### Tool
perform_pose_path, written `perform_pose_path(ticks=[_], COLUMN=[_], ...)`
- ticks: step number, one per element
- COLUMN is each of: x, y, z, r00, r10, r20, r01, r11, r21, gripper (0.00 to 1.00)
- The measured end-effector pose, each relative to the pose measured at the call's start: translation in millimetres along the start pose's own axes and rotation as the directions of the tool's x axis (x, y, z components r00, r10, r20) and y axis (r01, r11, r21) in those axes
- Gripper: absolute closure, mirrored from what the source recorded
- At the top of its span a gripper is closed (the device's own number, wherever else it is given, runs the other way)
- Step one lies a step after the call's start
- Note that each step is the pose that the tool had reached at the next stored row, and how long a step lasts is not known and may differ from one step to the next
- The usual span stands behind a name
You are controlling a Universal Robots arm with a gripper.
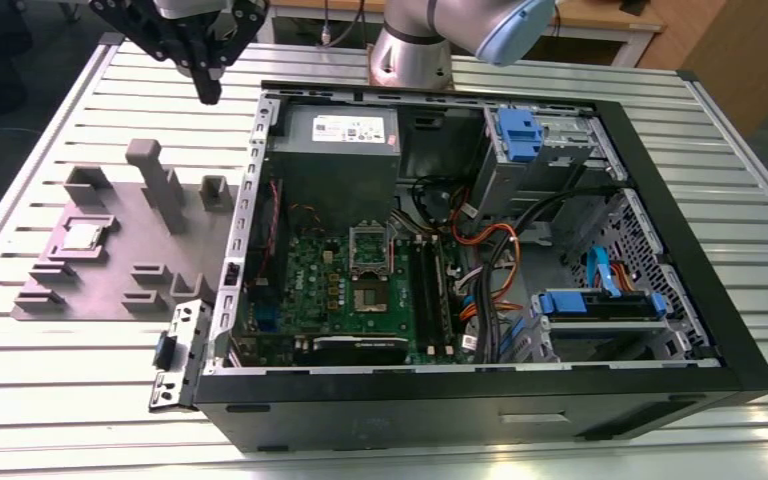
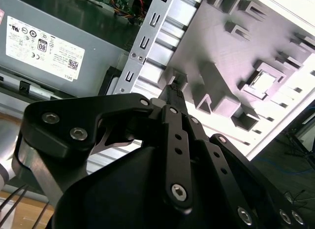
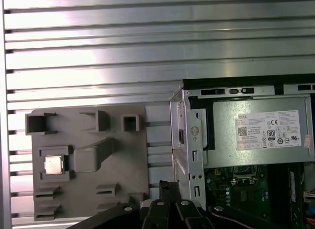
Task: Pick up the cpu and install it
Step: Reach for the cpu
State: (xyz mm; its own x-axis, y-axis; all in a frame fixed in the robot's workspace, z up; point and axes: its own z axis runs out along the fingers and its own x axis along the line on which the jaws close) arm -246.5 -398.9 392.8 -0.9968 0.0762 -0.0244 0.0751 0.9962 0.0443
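The cpu (image 1: 84,235) is a small silvery square chip lying flat in a recess of the grey fixture plate (image 1: 157,262), on the exterior view's left beside the open computer case. It also appears as the cpu (image 3: 53,164) in the first wrist view and the cpu (image 2: 263,82) in the second. My black gripper (image 1: 208,92) hangs well above the table behind the fixture, apart from the chip. Its fingers meet at one tip and hold nothing. Inside the case, the motherboard (image 1: 317,290) carries the socket (image 1: 373,297) with its silver hinged frame (image 1: 368,244).
The black case (image 1: 704,300) takes up the table's middle and the exterior view's right. A grey power supply (image 1: 337,140) sits at its back, with cables and blue drive bays (image 1: 598,300) inside. Tall grey posts (image 1: 160,185) rise from the fixture. The slatted metal table (image 1: 77,400) lies bare around it.
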Motion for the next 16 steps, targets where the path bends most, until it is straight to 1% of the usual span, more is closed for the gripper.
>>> perform_pose_path(ticks=[12, 16], x=[2.4, 4.2], y=[-0.2, -0.3], z=[0.0, -0.1], r00=[1.0, 1.0], r10=[0.0, 0.0], r20=[0.0001, 0.0], r01=[0.0, 0.0], r11=[1.0, 1.0], r21=[-0.0001, 0.0], gripper=[0.89, 0.89])
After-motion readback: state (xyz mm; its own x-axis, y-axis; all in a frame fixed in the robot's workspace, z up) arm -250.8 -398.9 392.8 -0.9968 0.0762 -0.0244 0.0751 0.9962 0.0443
